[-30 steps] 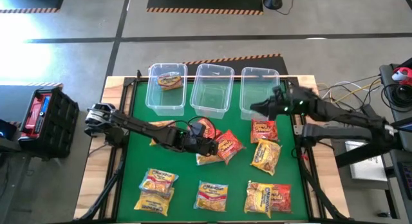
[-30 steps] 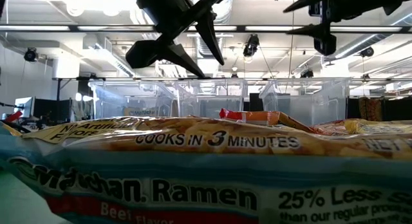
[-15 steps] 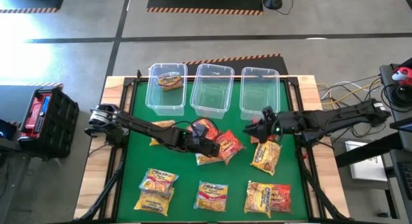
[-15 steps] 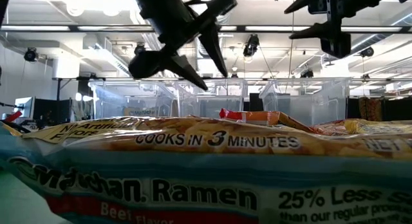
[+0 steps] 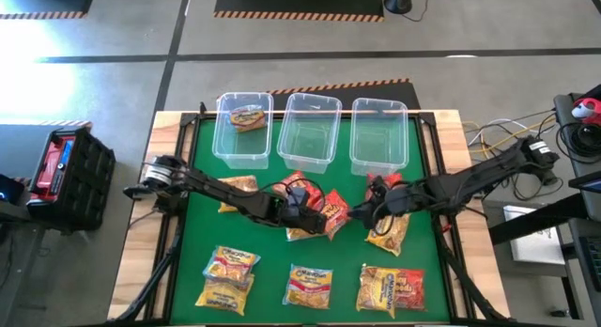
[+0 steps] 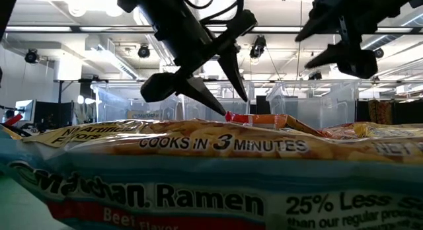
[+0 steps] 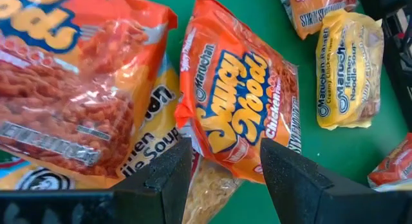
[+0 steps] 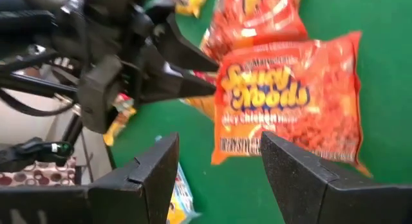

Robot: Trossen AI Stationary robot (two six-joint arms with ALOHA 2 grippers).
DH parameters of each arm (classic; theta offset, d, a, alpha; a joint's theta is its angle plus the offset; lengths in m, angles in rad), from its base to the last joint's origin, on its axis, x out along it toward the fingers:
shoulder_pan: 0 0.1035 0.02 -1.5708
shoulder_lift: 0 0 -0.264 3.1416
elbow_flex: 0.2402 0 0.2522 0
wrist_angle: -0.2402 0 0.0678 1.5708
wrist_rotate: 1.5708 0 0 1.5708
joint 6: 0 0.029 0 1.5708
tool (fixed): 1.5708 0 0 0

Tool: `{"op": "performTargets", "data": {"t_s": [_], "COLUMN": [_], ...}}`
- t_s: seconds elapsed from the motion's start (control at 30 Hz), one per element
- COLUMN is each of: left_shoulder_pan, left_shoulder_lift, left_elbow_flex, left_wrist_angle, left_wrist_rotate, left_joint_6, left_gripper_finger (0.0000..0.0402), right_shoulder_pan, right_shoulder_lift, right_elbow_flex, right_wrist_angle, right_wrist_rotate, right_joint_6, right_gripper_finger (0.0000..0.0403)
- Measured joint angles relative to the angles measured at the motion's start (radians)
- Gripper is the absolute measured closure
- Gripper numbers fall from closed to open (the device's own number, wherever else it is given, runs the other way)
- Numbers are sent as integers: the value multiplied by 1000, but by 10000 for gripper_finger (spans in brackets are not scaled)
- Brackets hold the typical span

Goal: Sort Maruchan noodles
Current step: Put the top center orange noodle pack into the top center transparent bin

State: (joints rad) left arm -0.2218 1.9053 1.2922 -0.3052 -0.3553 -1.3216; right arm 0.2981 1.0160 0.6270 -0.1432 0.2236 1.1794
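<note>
Ramen packets lie on the green mat. An overlapping pile sits at the centre: a red-orange packet [image 5: 299,188], an orange Saucy Noodles packet [image 5: 335,212] and a yellow one beneath [image 5: 302,233]. My left gripper [image 5: 308,203] is open, low over the pile. Its fingers straddle the orange packet [image 7: 238,114] in the left wrist view. My right gripper [image 5: 366,212] is open and hovers higher, just right of the pile, facing the same orange packet [image 8: 290,102]. The left clear bin [image 5: 228,144] holds one packet [image 5: 248,116]. My left gripper [image 6: 232,104] slants down from the table's left. Its lower fingertip [image 6: 222,112] reaches the raised end of the orange packet [image 6: 230,116]. I cannot tell whether it touches. The packet leans on the pile.
Two more clear bins [image 5: 310,156] [image 5: 378,163] stand along the far edge. A red packet [image 5: 385,186] and a yellow one [image 5: 390,228] lie under the right arm. Three groups of packets line the near edge [image 5: 227,278] [image 5: 308,285] [image 5: 390,289]. One packet fills the low view's foreground [image 6: 198,170].
My right gripper has swung from above the right bin toward the near edge and the table's left, and has come down beside the centre pile, staying open. My left gripper has sunk toward the orange packet, also open. The packets have not moved.
</note>
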Motion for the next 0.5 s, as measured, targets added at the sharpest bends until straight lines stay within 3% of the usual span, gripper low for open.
{"op": "performTargets", "data": {"t_s": [0.5], "left_shoulder_pan": [2], "left_shoulder_lift": [25], "left_elbow_flex": [0], "left_wrist_angle": [22], "left_wrist_rotate": [0], "left_joint_6": [29], "left_gripper_finger": [235], "right_shoulder_pan": [3], "right_shoulder_lift": [187], "right_elbow_flex": [0], "right_wrist_angle": [-2], "right_wrist_rotate": [-22], "right_joint_6": [37], "right_gripper_finger": [195]}}
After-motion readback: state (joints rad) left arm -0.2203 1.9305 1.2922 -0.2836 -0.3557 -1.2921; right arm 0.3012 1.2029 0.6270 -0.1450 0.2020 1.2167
